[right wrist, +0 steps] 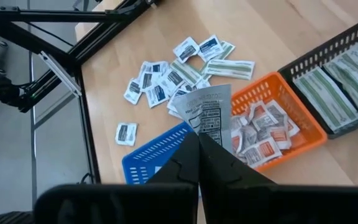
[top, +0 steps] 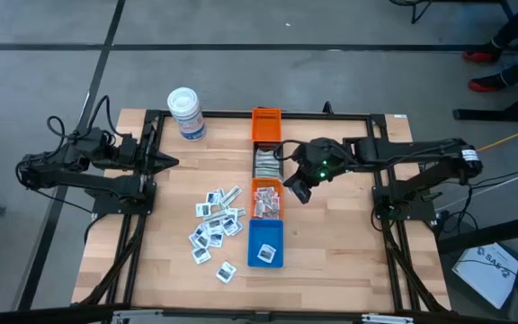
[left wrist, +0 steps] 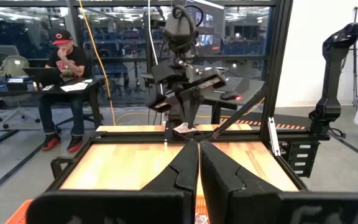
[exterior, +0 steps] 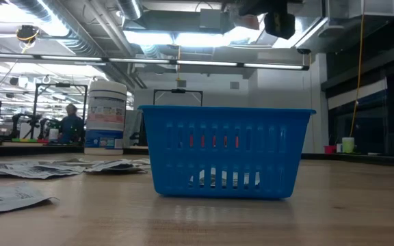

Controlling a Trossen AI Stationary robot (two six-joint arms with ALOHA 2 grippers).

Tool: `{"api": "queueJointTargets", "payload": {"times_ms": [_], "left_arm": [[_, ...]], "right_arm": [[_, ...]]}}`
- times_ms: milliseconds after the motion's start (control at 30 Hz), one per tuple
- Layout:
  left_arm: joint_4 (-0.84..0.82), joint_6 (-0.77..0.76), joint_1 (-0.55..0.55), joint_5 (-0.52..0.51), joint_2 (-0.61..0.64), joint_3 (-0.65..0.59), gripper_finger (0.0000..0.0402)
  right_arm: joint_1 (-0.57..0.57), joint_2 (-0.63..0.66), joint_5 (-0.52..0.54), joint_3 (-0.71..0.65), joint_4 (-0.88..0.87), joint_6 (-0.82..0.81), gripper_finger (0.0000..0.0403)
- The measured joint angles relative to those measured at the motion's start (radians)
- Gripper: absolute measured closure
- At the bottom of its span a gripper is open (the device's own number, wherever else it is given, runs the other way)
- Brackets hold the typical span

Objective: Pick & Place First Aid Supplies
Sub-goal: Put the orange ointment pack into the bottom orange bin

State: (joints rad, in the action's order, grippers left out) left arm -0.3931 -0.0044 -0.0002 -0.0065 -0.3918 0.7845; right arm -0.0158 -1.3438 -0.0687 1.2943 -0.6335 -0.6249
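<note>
Several small white packets with black print (top: 214,223) lie scattered flat on the table left of the bin row; in the right wrist view they show as a loose cluster of packets (right wrist: 166,74). My right gripper (right wrist: 199,138) hangs above the row of bins (top: 297,187), shut on one white packet with black print (right wrist: 207,112). The near orange bin (right wrist: 303,134) holds red-printed packets, and the black bin (right wrist: 344,81) holds pale green strips. My left gripper (top: 165,162) waits shut at the table's left side, touching nothing. My right gripper pinches the white packet by one edge (right wrist: 202,129) between its two fingers. It comes from above, slanting down. The packet (left wrist: 184,129) sticks out past the fingertips, lifted clear over the near orange bin and the blue bin.
Four bins stand in a row down the table's middle: far orange bin (top: 266,120), black bin (top: 266,162), near orange bin (top: 266,200), blue bin (top: 265,243). A white tub with a blue label (top: 187,112) stands at the far left. A person sits beyond the table (left wrist: 64,68).
</note>
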Motion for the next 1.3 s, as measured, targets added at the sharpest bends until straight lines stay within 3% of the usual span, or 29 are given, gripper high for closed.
{"api": "queueJointTargets", "payload": {"times_ms": [233, 533, 867, 1133, 1300], "left_arm": [[0.000, 0.000, 0.000, 0.000, 0.000, 0.000, 0.0389], [0.000, 0.000, 0.000, 0.000, 0.000, 0.000, 0.0393], [0.000, 0.000, 0.000, 0.000, 0.000, 0.000, 0.0389], [0.000, 0.000, 0.000, 0.000, 0.000, 0.000, 0.0391], [0.000, 0.000, 0.000, 0.000, 0.000, 0.000, 0.0389]], "right_arm": [[-0.017, -0.048, -0.015, 0.000, 0.076, 0.029, 0.0402], [-0.037, -0.150, -0.172, 0.000, 0.214, 0.129, 0.0400], [-0.029, -0.258, -0.430, 0.000, 0.402, 0.166, 0.0399], [0.012, -0.316, -0.425, -0.031, 0.380, 0.161, 0.0398], [0.027, -0.340, -0.314, -0.080, 0.374, 0.088, 0.0398]]}}
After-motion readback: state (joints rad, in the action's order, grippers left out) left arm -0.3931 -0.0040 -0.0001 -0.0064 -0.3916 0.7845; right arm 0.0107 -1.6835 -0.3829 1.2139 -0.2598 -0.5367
